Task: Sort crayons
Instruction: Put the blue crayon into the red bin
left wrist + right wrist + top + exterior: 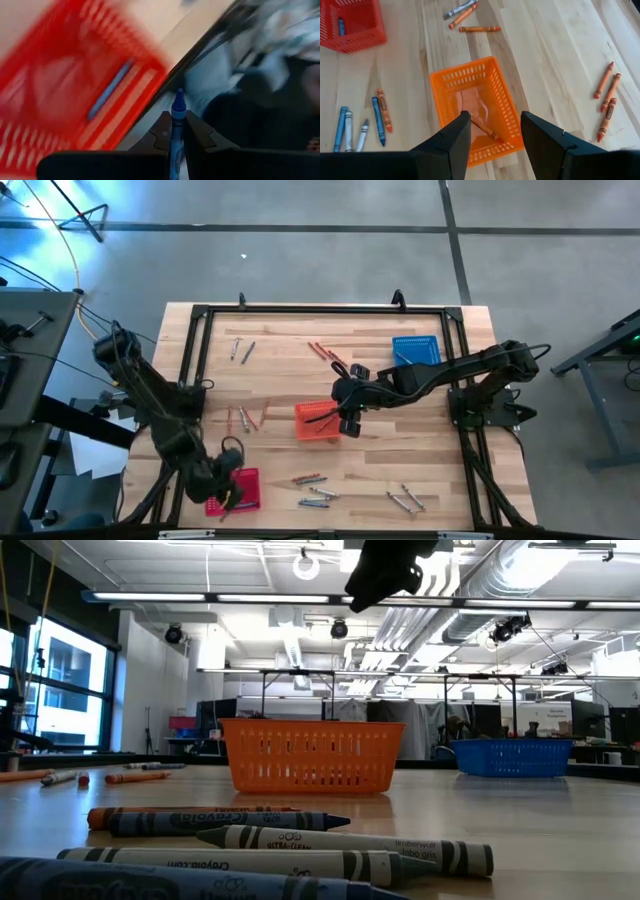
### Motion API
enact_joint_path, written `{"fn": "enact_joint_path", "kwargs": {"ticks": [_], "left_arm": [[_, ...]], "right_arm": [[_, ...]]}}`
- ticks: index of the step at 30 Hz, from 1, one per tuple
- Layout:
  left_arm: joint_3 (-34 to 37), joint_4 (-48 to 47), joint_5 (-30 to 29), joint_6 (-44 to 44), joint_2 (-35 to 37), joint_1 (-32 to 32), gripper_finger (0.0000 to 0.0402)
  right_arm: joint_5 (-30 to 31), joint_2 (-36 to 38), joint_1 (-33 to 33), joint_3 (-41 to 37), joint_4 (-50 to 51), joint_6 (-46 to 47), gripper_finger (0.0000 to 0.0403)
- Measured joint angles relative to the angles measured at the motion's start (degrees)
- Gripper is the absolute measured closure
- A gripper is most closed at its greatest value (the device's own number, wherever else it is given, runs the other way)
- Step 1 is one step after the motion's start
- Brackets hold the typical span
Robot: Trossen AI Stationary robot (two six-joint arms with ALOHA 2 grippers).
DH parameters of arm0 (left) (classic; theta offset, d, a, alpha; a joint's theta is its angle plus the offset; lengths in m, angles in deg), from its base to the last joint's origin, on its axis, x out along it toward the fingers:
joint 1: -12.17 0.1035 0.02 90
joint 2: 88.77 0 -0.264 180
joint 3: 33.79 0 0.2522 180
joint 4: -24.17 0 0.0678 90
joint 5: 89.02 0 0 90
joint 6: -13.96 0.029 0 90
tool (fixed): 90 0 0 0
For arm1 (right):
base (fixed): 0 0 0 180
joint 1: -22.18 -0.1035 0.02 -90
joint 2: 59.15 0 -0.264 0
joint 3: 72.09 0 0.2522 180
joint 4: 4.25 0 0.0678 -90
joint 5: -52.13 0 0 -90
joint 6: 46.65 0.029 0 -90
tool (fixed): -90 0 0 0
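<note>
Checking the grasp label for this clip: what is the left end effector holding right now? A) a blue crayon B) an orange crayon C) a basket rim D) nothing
A: the left wrist view shows a blue crayon pinched upright in the left end effector, near the red basket.

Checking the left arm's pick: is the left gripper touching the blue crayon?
Touching. The left wrist view shows the left gripper shut on the blue crayon, its tip sticking out past the fingers.
</note>
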State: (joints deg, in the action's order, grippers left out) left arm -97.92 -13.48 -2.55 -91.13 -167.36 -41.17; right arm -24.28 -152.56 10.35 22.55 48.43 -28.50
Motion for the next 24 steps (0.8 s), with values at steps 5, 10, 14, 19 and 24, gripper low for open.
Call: {"fn": "enact_joint_path", "kwargs": {"ticks": [5, 10, 14, 19, 24], "left_arm": [[0.0, -4.4, 3.6, -1.5, -3.2, -0.1, 0.0392], [0.1, -6.4, 4.6, 0.3, -4.7, 0.9, 0.0387], [0.0, -6.4, 4.7, 3.7, -5.3, 2.0, 0.0377], [0.0, -6.2, 4.6, 6.5, -5.3, 3.6, 0.037], [0.0, -6.2, 4.2, 8.9, -5.3, 4.3, 0.0369]], "right_arm": [[0.1, 0.0, -0.1, 0.0, -0.3, 0.0, 0.0236], [0.2, 0.0, -0.7, 0.0, -0.4, 0.0, 0.0236], [0.2, 0.0, -1.3, 0.0, -0.4, -0.1, 0.0236], [0.2, 0.0, -1.7, 0.0, -0.3, -0.2, 0.0236], [0.2, 0.0, -1.7, 0.0, 0.0, -0.2, 0.0236]]}}
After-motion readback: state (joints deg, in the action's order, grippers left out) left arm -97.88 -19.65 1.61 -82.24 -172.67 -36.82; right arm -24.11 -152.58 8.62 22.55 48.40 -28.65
